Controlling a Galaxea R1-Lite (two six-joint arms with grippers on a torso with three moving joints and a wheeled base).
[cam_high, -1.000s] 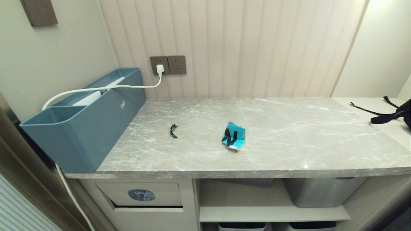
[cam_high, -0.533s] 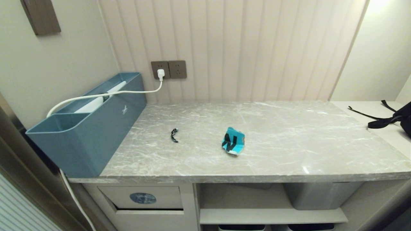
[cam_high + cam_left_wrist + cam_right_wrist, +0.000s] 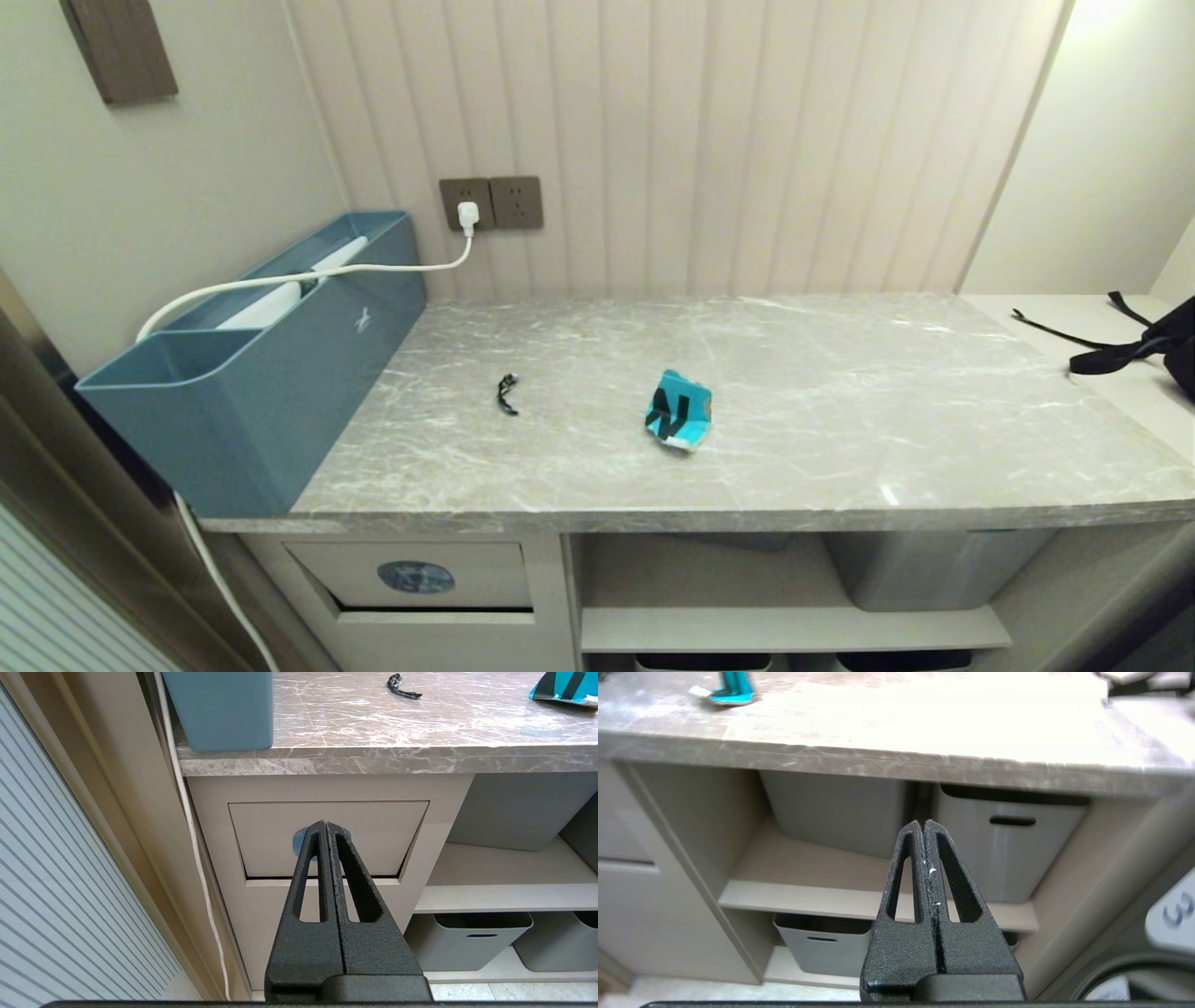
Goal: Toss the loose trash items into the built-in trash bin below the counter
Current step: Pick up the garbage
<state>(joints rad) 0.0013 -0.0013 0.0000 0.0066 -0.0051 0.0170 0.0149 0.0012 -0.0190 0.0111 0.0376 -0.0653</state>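
Approach step, nothing picked yet.
I'm idling left gripper and right gripper closed, empty, below the counter; next I'm reaching for the turquoise cardboard scrap mid-counter.

The counter is a long grey marble-look slab with white veining. One torn turquoise cardboard piece with dark markings lies flat near its middle. To the left of it, well apart, sits a small black twisted thing, maybe a hair tie or a clip. A large grey-blue box stands along the left end, reaching the front edge, a white cable draped over its rim.
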